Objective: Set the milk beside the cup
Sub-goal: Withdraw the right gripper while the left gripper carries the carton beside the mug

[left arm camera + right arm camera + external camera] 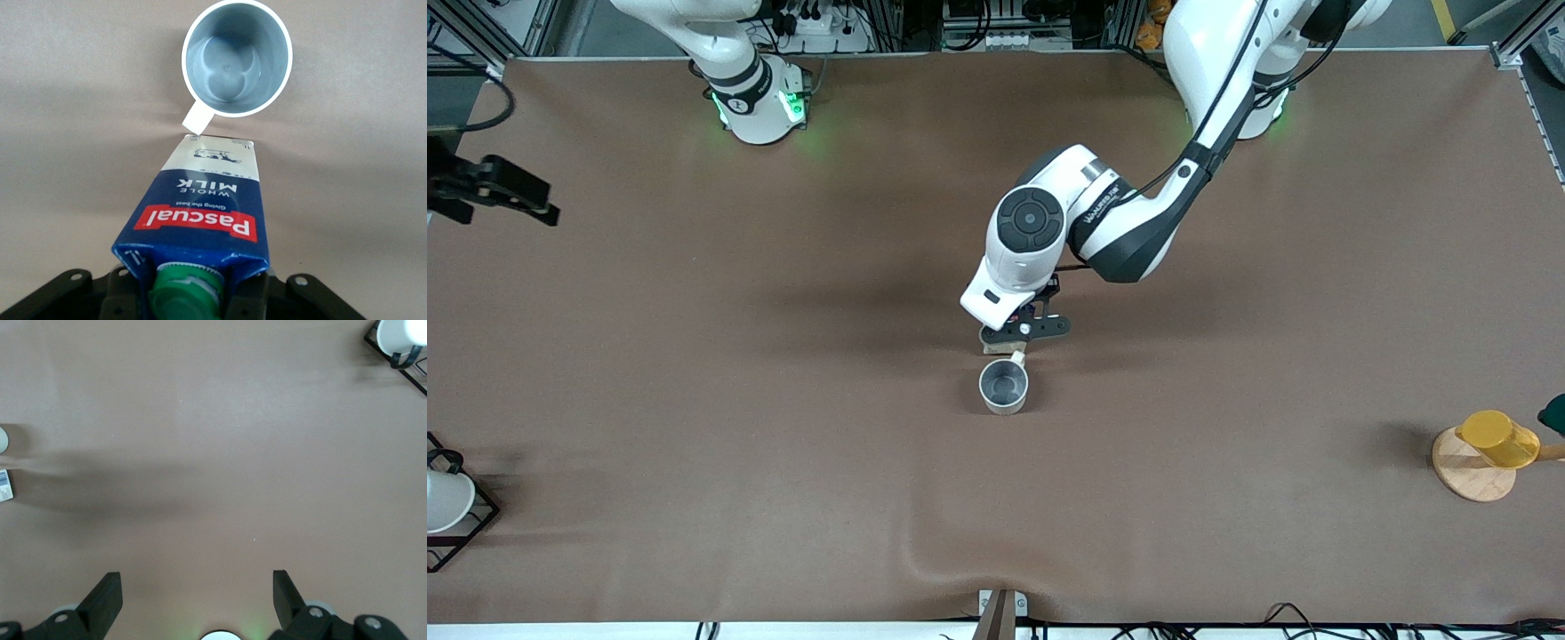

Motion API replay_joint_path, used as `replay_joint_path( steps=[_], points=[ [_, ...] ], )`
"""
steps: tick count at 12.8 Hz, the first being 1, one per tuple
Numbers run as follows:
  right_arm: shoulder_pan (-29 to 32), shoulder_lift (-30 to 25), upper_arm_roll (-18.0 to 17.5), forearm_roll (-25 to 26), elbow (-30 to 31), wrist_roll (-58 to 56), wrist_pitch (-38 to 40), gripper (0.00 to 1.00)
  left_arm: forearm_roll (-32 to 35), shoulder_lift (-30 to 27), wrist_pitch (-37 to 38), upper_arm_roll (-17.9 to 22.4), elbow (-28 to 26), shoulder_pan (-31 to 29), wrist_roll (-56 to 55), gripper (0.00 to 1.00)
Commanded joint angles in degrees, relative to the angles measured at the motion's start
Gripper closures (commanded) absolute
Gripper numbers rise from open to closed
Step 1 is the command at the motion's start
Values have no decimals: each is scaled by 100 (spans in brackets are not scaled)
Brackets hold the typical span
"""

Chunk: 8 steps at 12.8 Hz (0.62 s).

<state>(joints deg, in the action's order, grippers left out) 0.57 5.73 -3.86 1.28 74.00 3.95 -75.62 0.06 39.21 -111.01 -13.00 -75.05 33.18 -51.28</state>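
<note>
The milk (200,213) carton's blue side carries "Pascual" in white on a red band, with "WHOLE MILK" and smaller "Giving the best" beside it.

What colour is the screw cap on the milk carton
Green. The cap of the milk shows best in the left wrist view.

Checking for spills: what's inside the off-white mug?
The off-white ceramic mug shows only a bare grey inside; its whole floor is visible, nothing covered. The dark blue milk carton is held beside it in the left gripper.
</note>
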Motion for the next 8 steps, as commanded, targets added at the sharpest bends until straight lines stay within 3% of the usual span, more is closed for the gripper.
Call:
replay_joint_path(
  steps=[1,8],
  points=[
    [-188,-177,209,91,185,27,-49,0,73,60,18,78,166,58,135,56],
    [-180,-248,481,-172,361,-279,-198,0,196,42,141,78,157,57,127,56]
  ],
)
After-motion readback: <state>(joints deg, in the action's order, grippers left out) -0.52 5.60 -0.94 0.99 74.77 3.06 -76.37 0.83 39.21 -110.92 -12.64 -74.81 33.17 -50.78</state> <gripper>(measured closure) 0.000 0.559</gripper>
